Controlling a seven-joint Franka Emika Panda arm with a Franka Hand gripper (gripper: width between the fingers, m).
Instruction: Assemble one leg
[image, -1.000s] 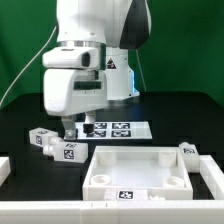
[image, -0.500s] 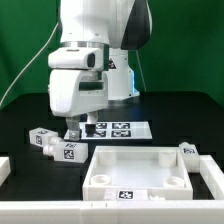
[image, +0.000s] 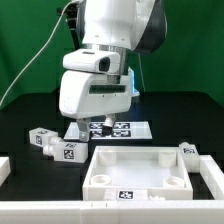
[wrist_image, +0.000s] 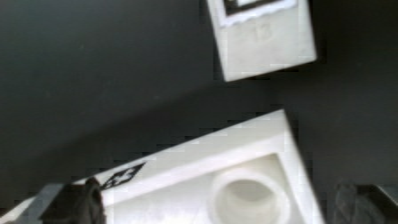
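Poised low over the black desk, the tool hangs at the marker board's end on the exterior view's left. The wrist view shows its dark fingers spread wide apart at the picture's edges with nothing between them, so it is released.

The nearest leg lies on the desk just in front of the tool, apart from it, with only bare desk between them. A second leg sits just beside the nearest one, farther toward the exterior view's left. A third leg rests against the far right corner of the big white panel. That panel lies close to the nearest leg on the exterior view's right. The wrist view catches one panel corner with its round hole.

Compared with half a second ago, the arm's head has shifted toward the exterior view's right and now covers more of the marker board. The legs and panel have not moved.
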